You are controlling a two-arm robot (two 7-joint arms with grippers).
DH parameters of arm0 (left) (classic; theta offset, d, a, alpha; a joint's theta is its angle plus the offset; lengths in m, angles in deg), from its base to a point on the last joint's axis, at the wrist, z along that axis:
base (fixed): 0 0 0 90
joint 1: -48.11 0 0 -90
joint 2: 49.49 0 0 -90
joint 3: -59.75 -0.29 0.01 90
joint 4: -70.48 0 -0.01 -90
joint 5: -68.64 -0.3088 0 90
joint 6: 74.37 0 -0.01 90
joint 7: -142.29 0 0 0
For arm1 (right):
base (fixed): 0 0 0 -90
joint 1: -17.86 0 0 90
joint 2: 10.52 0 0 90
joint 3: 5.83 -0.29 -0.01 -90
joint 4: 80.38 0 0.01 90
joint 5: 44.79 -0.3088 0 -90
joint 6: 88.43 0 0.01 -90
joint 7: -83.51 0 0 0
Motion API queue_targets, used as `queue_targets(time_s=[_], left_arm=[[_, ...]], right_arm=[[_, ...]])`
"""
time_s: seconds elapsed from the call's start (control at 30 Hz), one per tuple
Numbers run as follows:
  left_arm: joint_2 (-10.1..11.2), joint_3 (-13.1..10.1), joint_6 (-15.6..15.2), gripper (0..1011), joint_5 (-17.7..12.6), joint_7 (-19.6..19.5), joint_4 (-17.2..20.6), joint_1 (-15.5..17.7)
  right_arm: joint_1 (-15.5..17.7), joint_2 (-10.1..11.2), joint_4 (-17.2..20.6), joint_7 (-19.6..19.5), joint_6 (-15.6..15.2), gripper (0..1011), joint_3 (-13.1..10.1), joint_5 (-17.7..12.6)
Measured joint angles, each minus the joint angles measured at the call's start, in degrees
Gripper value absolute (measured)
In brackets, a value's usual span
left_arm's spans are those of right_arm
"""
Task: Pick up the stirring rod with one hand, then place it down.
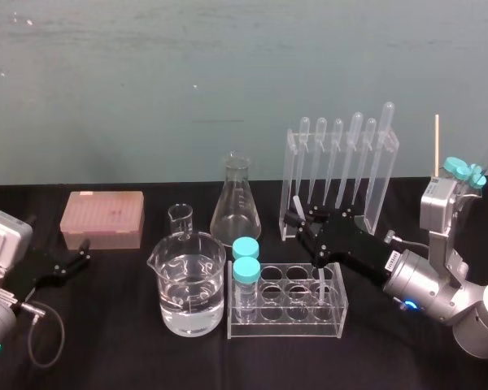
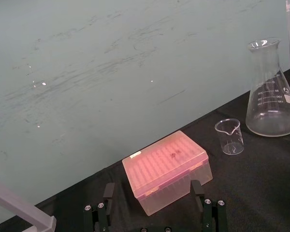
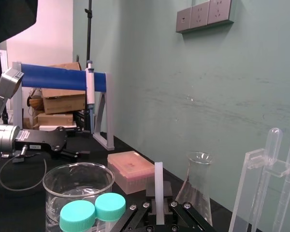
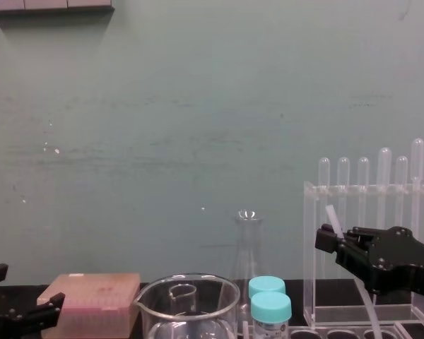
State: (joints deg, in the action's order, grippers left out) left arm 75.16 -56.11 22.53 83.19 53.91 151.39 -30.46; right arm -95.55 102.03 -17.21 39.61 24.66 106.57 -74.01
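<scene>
In the head view, the right hand [image 1: 307, 226] hangs over the back of the clear tube rack [image 1: 286, 321], toward the right edge of the black counter [image 1: 114, 341]. It is clamped on the stirring rod [image 1: 296, 205]. The rod is tilted: its upper end leans toward the pipette stand [image 1: 337, 175] at the back edge, and its lower part runs down into the rack's end nearest the right edge. Two teal-capped vials [image 1: 246, 262] stand at the rack's other end, with a beaker of water [image 1: 189, 284] just beside them. The left hand [image 1: 83, 252] rests by the counter's left edge, fingers apart and holding nothing.

In the left wrist view, that hand's fingers stand spread, with the pink tip box [image 2: 166, 169] ahead between them. A small beaker [image 2: 228, 136] and a conical flask [image 2: 271, 96] stand farther off.

In the right wrist view, the rod stands pinched between the two fingers, with the vial caps and the beaker close by.

In the chest view, the right hand is in front of the pipette stand. The rod's flat-cut end pokes up above the fingers, and its lower length slants down toward the rack.
</scene>
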Motion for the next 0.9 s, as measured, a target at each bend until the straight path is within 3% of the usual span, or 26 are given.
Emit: queue_targets(time_s=[0.17,0.53,0.63,0.77,0.9], left_arm=[[0.0,0.0,0.0,1000,0.0,0.0,0.0,0.0],[0.0,0.0,0.0,1000,0.0,0.0,0.0,0.0],[0.0,0.0,0.0,1000,0.0,0.0,0.0,0.0],[0.0,0.0,0.0,1000,0.0,0.0,0.0,0.0],[0.0,0.0,0.0,1000,0.0,0.0,0.0,0.0]], right_arm=[[0.02,0.0,0.0,0.02,0.05,184,0.0,0.01],[0.03,0.0,0.0,0.03,0.12,561,0.0,-0.01],[0.03,0.0,0.01,0.04,0.13,618,0.0,-0.02],[0.03,0.0,0.01,0.06,0.15,785,0.0,-0.03],[0.1,0.09,0.61,0.21,1.29,875,-0.06,0.05]])
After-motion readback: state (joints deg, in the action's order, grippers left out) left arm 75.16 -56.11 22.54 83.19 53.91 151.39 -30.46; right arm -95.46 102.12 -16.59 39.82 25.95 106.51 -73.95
